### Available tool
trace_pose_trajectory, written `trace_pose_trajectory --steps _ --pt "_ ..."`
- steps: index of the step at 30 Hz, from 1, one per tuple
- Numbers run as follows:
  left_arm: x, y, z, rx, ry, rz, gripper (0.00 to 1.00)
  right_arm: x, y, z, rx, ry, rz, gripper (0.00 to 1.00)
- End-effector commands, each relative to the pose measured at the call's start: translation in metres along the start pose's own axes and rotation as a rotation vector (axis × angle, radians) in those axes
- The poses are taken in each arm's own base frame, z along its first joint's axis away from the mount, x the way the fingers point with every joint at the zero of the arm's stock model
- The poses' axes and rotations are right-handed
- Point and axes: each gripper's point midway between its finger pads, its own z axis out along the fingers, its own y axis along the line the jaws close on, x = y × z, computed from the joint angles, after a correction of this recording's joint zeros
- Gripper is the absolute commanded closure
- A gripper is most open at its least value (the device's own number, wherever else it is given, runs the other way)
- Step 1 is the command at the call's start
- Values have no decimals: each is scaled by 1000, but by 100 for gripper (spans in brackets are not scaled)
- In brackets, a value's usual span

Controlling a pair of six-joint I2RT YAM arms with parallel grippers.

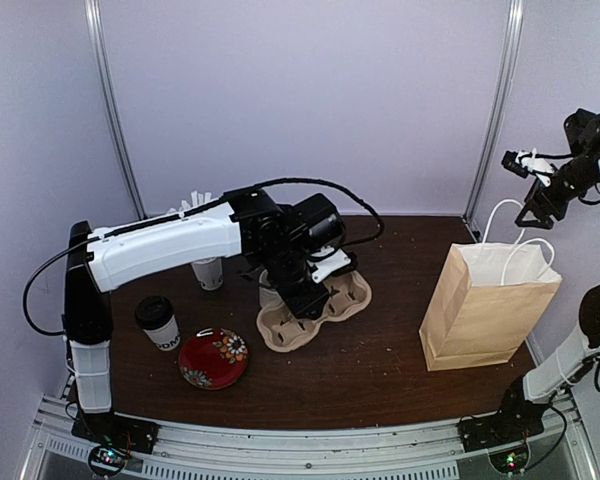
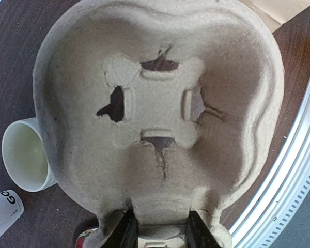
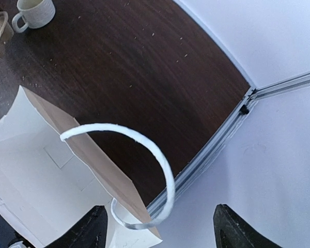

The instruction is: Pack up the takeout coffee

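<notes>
Both arms busy: I'm pinching the carrier (image 2: 160,103) with the left gripper (image 2: 158,227); right gripper (image 3: 163,225) is hanging wide above the bag (image 1: 480,310); next probably needs a level lift.

The dark wooden table (image 1: 380,365) bears a lidded coffee cup (image 1: 158,322), red plate (image 1: 213,358), white mug (image 1: 208,272) and paper bag (image 1: 485,305), with the pulp carrier held above it.

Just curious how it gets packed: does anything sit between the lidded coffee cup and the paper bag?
Yes. The cup carrier is held up over mid-table, straight between the takeout coffee and the paper bag; the red plate lies just beside that path.
</notes>
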Motion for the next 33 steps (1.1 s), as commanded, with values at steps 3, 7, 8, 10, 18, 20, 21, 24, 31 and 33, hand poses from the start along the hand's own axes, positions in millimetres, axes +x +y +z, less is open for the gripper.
trace_pose_trajectory --steps 3,7,8,10,18,20,21,24,31,33 --pt "-5 0 -18 6 -71 3 71 32 45 22 -253 113 37 35" --pt "-1 2 -19 -2 -66 6 71 7 56 18 -313 -15 50 60" --pt "0 3 -19 -7 -63 6 71 3 63 16 -329 -37 25 66" --pt "1 6 -21 -11 -64 2 71 -2 82 18 -371 -42 -33 88" --pt "1 34 -52 -79 -118 -21 71 -31 150 17 -496 -55 -161 100" --pt "3 43 -59 -98 -124 -41 71 -47 157 9 -502 -107 -178 100" --pt "5 46 -63 -109 -126 -50 71 -55 161 5 -512 -136 -179 100" --pt "9 56 -77 -144 -141 -67 71 -77 167 -7 -532 -216 -172 100" --pt "16 68 -107 -194 -180 -93 71 -121 149 -5 -428 -354 -75 100" --pt "18 69 -114 -207 -186 -91 71 -126 146 -1 -413 -368 -49 100"
